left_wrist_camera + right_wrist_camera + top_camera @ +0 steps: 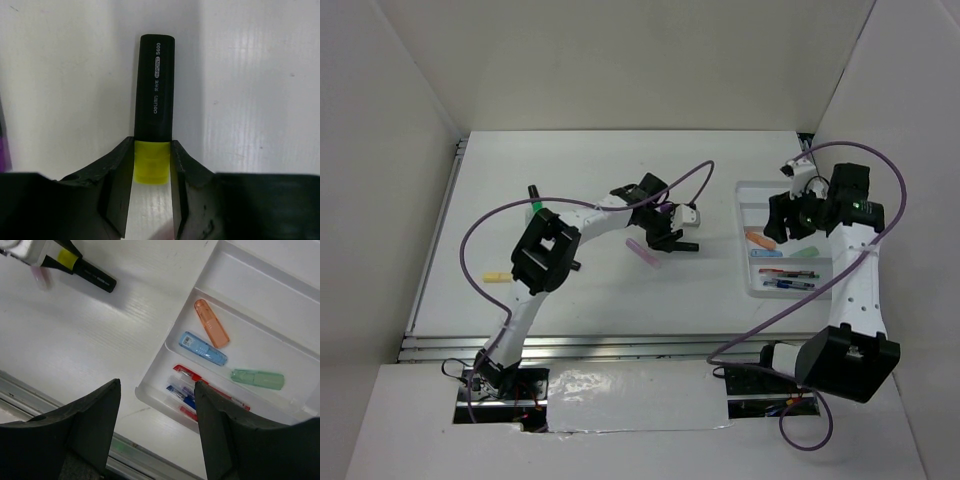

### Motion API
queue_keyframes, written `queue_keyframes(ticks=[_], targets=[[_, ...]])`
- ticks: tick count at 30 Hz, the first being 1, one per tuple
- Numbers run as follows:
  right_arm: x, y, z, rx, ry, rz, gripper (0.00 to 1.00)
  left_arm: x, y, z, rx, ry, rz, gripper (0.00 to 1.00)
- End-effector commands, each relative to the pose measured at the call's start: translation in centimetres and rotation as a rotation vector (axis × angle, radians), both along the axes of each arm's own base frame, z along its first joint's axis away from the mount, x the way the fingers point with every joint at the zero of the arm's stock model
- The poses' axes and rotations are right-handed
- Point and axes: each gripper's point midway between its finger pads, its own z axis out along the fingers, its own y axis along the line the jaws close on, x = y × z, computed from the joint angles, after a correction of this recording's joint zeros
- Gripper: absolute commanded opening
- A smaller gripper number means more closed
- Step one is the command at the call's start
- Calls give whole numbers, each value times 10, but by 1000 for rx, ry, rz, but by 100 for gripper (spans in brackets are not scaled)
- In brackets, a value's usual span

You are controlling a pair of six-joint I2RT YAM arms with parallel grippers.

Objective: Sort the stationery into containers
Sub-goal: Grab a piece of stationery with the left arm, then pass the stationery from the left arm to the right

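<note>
we found the left gripper (152, 146) clamped narrow on the yellow cap of a stubby black plastic highlighter (155, 85) at mid-table, with a lilac marker (642, 250) just to its left and open white tabletop (580, 160) beyond. the right gripper (157, 385) hung wide and empty over the left side of the white divided plastic tray (260, 290) by the table's right edge. the tray held an orange marker (211, 322), a blue marker (202, 348), a green marker (257, 379) and thin pens (187, 392). plain white walls (620, 60) closed in the far side, left and right.
</note>
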Motion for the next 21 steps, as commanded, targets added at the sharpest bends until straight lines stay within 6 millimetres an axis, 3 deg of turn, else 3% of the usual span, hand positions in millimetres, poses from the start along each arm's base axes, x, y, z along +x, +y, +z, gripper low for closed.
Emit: queue_keyframes(ticks=[1, 8, 12, 14, 15, 21], targets=[[-3, 5, 1, -90, -73, 82, 67, -22, 4, 20, -21, 70, -2, 20], [-17, 35, -1, -269, -304, 301, 62, -55, -4, 76, -111, 292, 58, 0], [-27, 64, 16, -305, -480, 422, 59, -83, -9, 111, -210, 461, 84, 0], [-31, 75, 14, -309, -511, 467, 56, -87, -10, 123, -242, 485, 106, 0], [-36, 91, 17, -310, -548, 525, 55, -91, -11, 137, -266, 504, 124, 0], [-45, 139, 12, -338, -617, 703, 50, -108, -12, 164, -323, 593, 142, 0]])
